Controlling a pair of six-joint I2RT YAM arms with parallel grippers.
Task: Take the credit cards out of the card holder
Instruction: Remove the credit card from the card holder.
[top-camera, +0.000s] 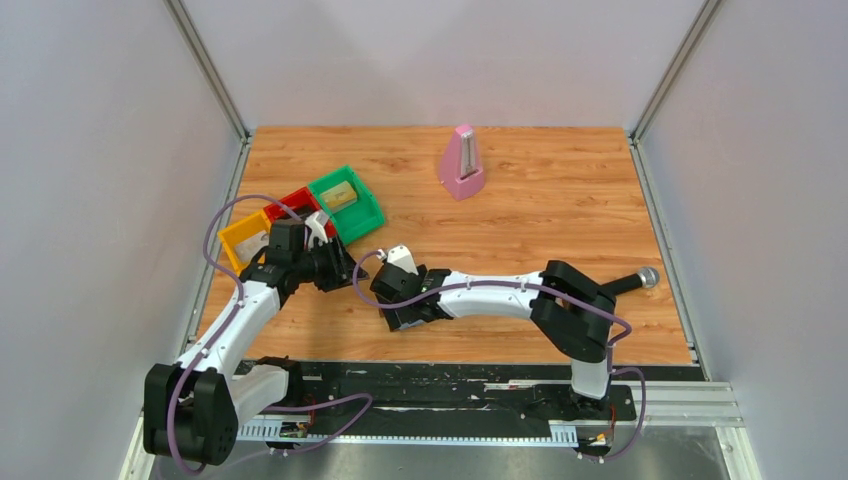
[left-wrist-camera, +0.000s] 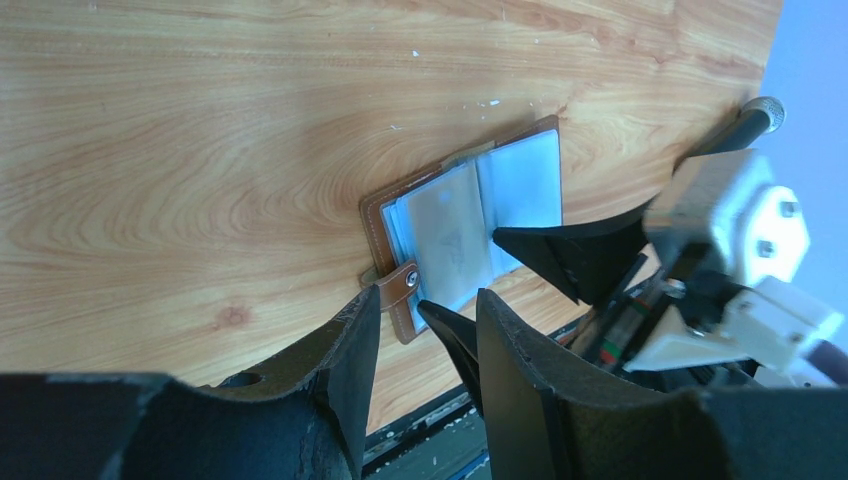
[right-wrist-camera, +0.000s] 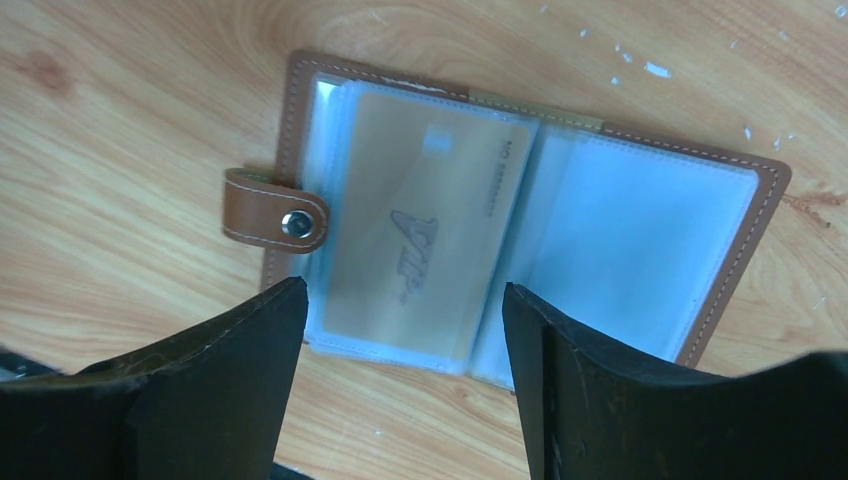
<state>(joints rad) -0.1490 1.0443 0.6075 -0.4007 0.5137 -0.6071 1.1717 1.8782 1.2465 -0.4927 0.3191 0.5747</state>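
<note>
The card holder (right-wrist-camera: 700, 190) lies open flat on the wood, brown rim, grey-blue clear sleeves, clasp tab (right-wrist-camera: 275, 222) at its left. A gold-tan credit card (right-wrist-camera: 420, 235) sits inside the left sleeve. No other card shows. My right gripper (right-wrist-camera: 400, 305) is open and empty, its fingers straddling the holder's near edge just above it. My left gripper (left-wrist-camera: 425, 315) is open and empty, close beside the clasp tab (left-wrist-camera: 402, 290); the holder (left-wrist-camera: 470, 210) lies just ahead of it. In the top view the right (top-camera: 392, 312) gripper hides most of the holder.
Yellow (top-camera: 240, 240), red (top-camera: 298, 200) and green (top-camera: 362, 212) trays stand at the back left, a tan block (top-camera: 339, 196) in the green one. A pink metronome (top-camera: 462, 162) stands at the back. A black-handled tool with a grey tip (top-camera: 640, 278) lies at the right.
</note>
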